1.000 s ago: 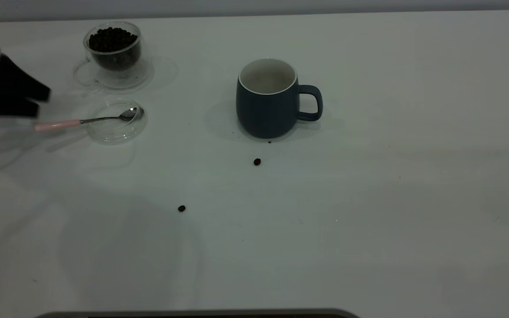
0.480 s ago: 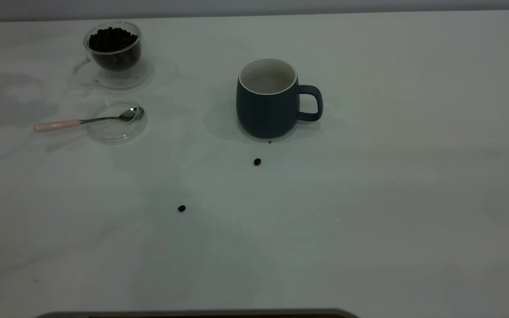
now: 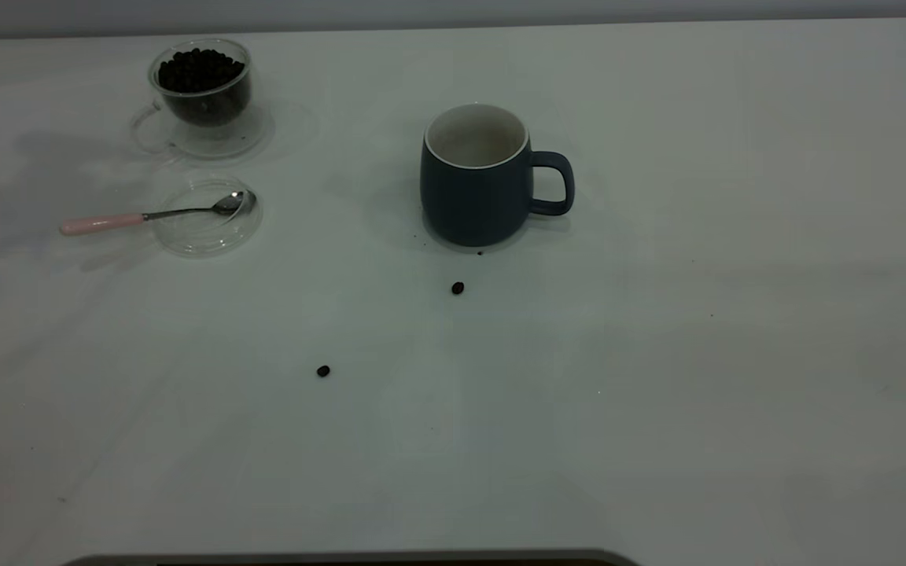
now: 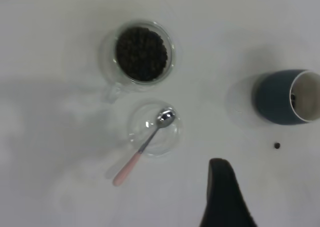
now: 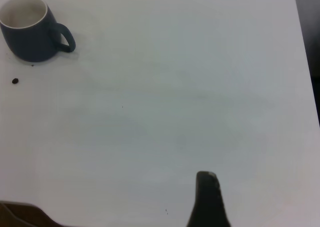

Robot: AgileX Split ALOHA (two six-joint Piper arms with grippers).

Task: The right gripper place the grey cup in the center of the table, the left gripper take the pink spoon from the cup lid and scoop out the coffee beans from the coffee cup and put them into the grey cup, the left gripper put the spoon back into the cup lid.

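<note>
The grey cup (image 3: 475, 179) stands upright near the table's middle, handle to the right; it also shows in the left wrist view (image 4: 285, 97) and the right wrist view (image 5: 31, 29). The pink spoon (image 3: 150, 215) lies with its bowl in the cup lid (image 3: 208, 216) and its handle sticking out left onto the table. The coffee cup (image 3: 201, 90) behind the lid is full of coffee beans (image 3: 200, 69). Neither arm shows in the exterior view. Part of my left gripper (image 4: 222, 192) hangs high above the table beside the lid (image 4: 154, 129). Part of my right gripper (image 5: 207, 199) is over bare table, far from the cup.
Two stray beans lie on the white table (image 3: 657, 354), one just in front of the grey cup (image 3: 458, 288) and one nearer the front (image 3: 323, 370). A dark edge (image 3: 343, 560) runs along the table's front.
My left gripper, at the exterior view's left edge beside the spoon handle a second ago, has left that view. The spoon, lid and cups have not moved.
</note>
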